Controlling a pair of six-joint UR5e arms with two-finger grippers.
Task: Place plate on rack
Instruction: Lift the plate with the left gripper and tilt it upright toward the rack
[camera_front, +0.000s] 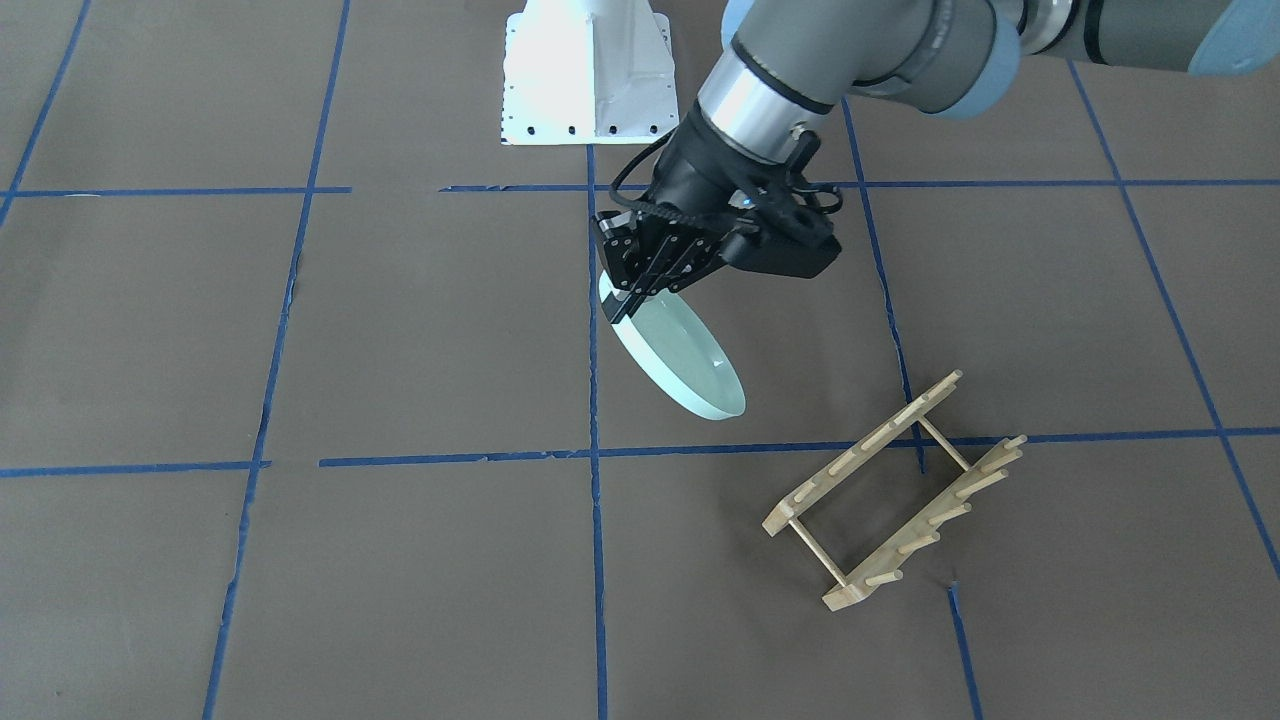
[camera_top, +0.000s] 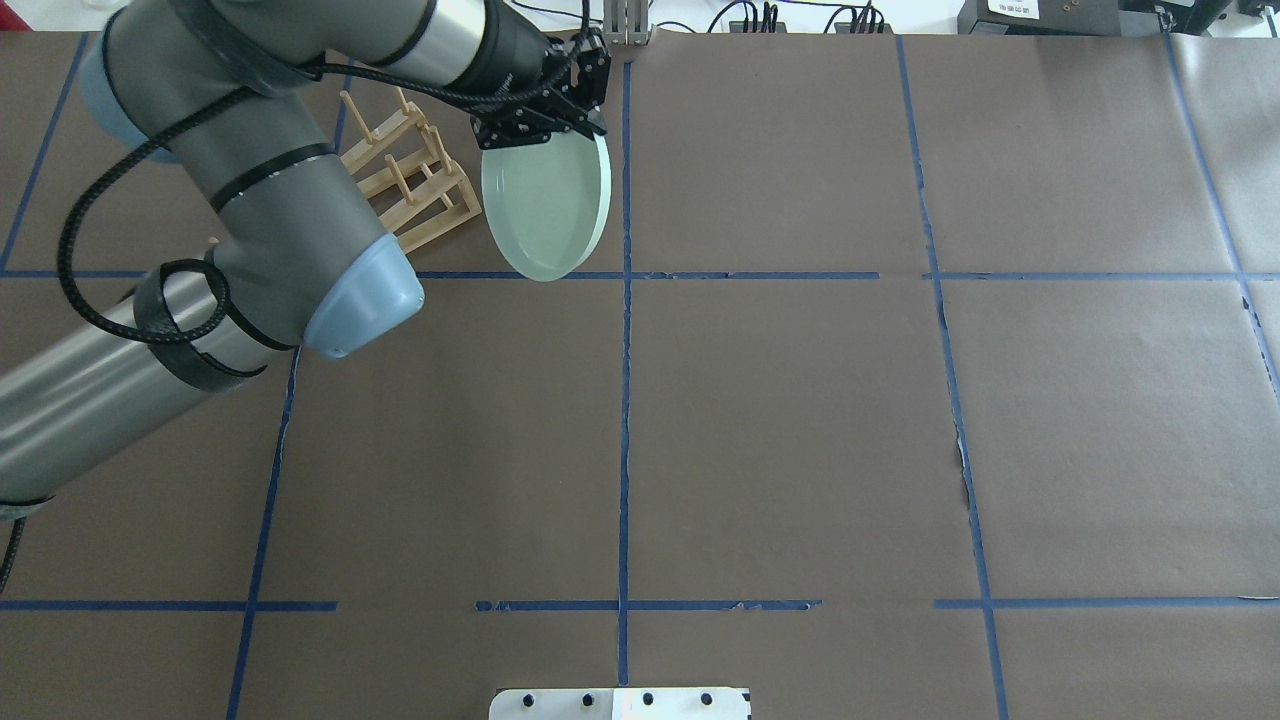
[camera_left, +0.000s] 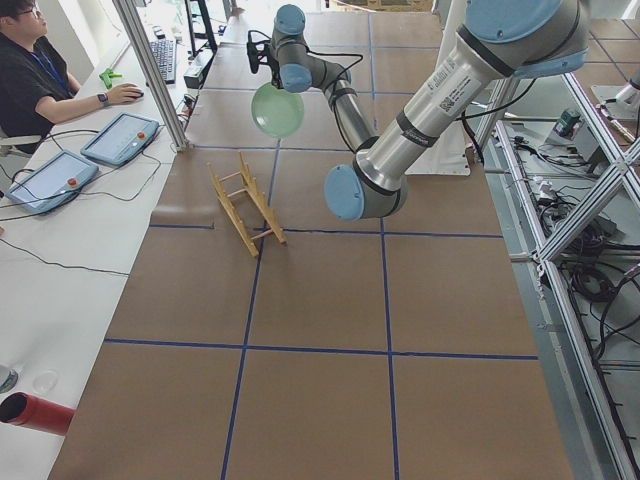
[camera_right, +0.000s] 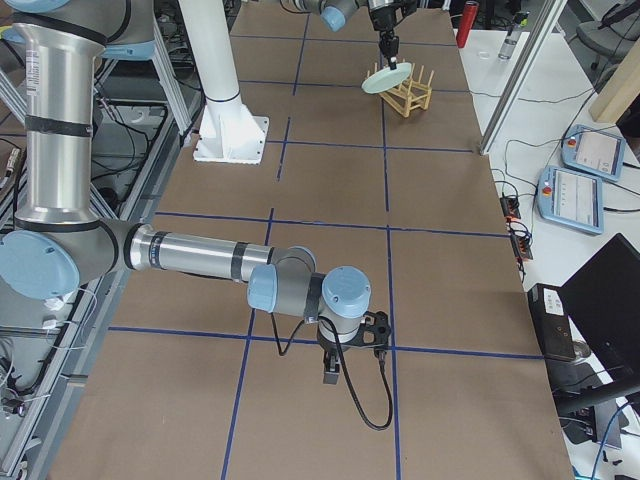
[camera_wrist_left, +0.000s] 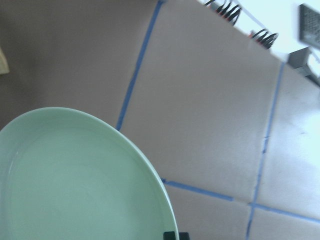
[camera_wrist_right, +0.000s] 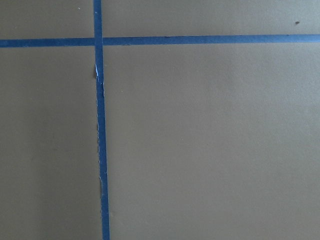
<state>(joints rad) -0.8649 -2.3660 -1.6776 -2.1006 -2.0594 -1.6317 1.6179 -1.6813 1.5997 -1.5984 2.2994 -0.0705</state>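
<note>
Now the plate (camera_front: 683, 362) hangs slanted in the air over the far part of the counter (camera_front: 400, 350), close to the edge opposite the robot and a little to its left of the middle. The left end effector (camera_front: 625, 300) pinches the plate's upper rim with narrow fingers. The rack (camera_front: 895, 490) stands near it, more toward the far left corner, and the two do not touch.

I judge the step to be the carry to the rack. To do it well, the plate should turn upright, its face across both rails, and go down slowly into one gap between pegs, with release only once the rim rests.

The left arm is stretched far forward with the wrist bent down. The right end effector (camera_right: 332, 375) hangs low near the right edge; it is open.
</note>
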